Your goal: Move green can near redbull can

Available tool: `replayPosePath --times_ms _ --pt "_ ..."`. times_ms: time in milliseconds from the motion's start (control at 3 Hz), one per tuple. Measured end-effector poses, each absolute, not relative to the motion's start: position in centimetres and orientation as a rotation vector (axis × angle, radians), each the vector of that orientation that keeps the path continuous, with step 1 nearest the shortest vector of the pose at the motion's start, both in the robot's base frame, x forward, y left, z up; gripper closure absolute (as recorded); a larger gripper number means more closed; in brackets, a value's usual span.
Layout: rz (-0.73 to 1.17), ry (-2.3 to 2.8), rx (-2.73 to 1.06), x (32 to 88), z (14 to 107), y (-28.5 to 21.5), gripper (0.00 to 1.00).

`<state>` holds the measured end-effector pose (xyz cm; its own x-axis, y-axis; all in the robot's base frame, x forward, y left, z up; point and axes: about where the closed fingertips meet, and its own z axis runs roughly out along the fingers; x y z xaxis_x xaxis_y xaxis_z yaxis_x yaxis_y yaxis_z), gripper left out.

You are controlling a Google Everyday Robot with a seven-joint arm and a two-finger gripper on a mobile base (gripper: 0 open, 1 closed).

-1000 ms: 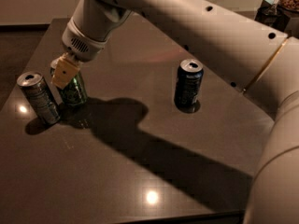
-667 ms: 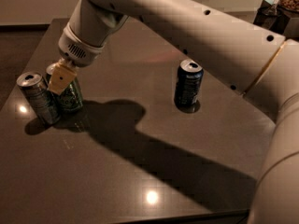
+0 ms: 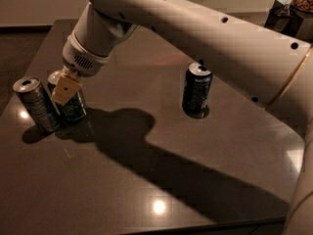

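The hand (image 3: 65, 88) is at the left side of the worktop (image 3: 146, 190), reaching down from the big pale arm (image 3: 195, 28). It is opening around the upper part of the green can (image 3: 74, 107), with one pale finger (image 3: 66, 87) lying against the near side just under the silver top. The other finger is hidden behind the can. The green can stands upright on the worktop just beside the redbull can (image 3: 38, 106). The two look close to touching, though I cannot tell whether they do. The dark blue can (image 3: 196, 91) stands well apart to the right. A small drink can like this is probably light if empty and only a little heavier if full. Its thin metal wall would be stiff enough for a moderate squeeze but would dent under a hard one. The printed side looks smooth and likely slippery, so a hold across the middle or upper body, square to the can, seems best. A hold on the rim would be poorer. Being narrow, it could tip if pushed near the top, and the tall redbull can next to it could be knocked over just as easily.
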<state>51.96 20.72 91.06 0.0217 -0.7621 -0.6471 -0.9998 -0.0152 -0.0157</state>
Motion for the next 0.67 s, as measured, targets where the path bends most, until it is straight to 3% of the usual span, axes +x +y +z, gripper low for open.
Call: replayPosePath --times_ms 333,667 --pt "0.646 1.779 -1.832 51.97 90.82 20.42 0.3" --pt "0.645 1.775 -1.837 51.81 90.84 20.53 0.0"
